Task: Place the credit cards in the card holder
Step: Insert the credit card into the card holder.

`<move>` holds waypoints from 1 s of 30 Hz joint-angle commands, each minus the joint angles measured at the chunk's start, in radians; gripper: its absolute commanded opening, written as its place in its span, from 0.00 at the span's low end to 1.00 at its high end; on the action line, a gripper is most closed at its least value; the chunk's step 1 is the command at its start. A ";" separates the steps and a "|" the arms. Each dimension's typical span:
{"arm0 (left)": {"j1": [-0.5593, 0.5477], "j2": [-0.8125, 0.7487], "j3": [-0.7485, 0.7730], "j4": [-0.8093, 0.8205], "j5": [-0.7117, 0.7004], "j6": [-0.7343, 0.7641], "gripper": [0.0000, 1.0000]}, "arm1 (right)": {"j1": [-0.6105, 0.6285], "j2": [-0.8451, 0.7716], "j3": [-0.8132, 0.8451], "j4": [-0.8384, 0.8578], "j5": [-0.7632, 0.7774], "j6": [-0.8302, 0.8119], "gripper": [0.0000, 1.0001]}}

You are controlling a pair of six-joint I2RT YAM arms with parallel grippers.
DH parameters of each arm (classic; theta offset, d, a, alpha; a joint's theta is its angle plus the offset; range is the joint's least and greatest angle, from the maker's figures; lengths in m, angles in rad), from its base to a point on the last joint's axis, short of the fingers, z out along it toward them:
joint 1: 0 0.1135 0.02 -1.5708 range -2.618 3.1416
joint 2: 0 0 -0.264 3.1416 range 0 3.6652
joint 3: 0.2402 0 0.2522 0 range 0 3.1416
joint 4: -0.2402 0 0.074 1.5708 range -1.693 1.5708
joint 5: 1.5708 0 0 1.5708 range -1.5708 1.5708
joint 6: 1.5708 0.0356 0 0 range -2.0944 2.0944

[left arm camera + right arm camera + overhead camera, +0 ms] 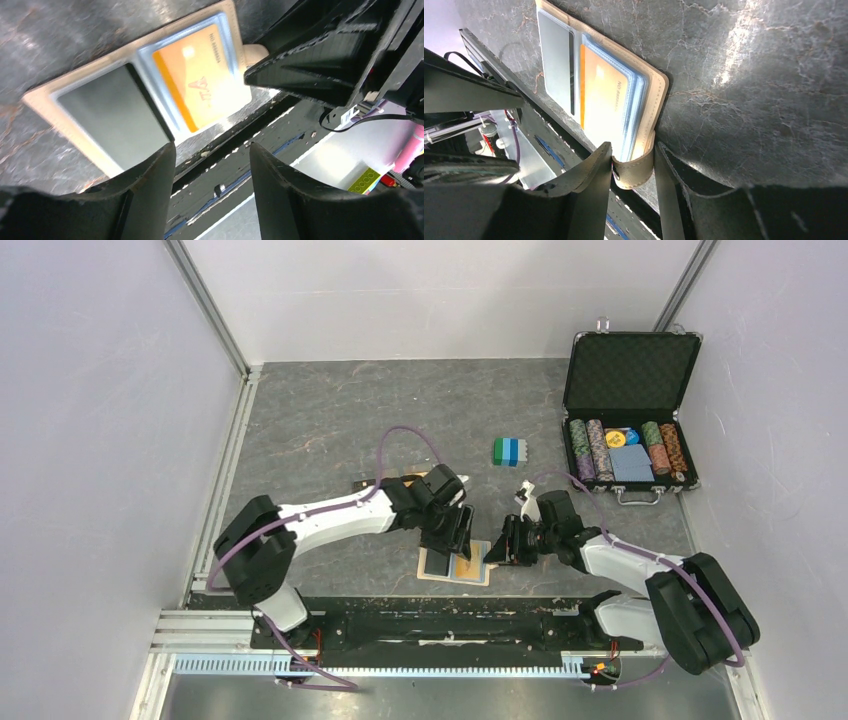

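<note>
overhead looks down; wrist views share card holder (658,85).

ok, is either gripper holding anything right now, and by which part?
Right gripper pinches the card holder by its snap tab. Left gripper is open above it, holding nothing.

Bright overhead light glares off the table (744,55) and bleaches the orange credit card (200,80)

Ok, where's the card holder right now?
The card holder lies open near the table's front edge, centre in the top view, by the left gripper, its snap tab between the fingers of the right gripper.
</note>
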 commanded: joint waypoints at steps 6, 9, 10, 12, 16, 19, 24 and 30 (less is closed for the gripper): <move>0.145 -0.233 -0.238 0.093 0.057 -0.026 0.65 | 0.001 -0.021 0.043 -0.051 0.036 -0.045 0.43; 0.222 -0.286 -0.325 0.149 0.120 -0.051 0.66 | 0.002 -0.018 0.041 -0.052 0.035 -0.047 0.44; 0.249 -0.297 -0.351 0.164 0.137 -0.060 0.66 | 0.002 -0.017 0.040 -0.052 0.034 -0.049 0.44; 0.295 -0.310 -0.396 0.196 0.173 -0.073 0.66 | 0.002 -0.018 0.039 -0.052 0.035 -0.049 0.44; 0.348 -0.308 -0.468 0.280 0.223 -0.099 0.67 | 0.002 -0.016 0.037 -0.052 0.036 -0.051 0.44; 0.353 -0.275 -0.499 0.350 0.240 -0.120 0.67 | 0.001 -0.014 0.034 -0.051 0.036 -0.052 0.44; 0.350 -0.216 -0.514 0.401 0.215 -0.132 0.65 | 0.002 -0.016 0.031 -0.052 0.037 -0.052 0.44; 0.308 -0.144 -0.492 0.442 0.200 -0.160 0.64 | 0.003 -0.015 0.030 -0.051 0.041 -0.051 0.44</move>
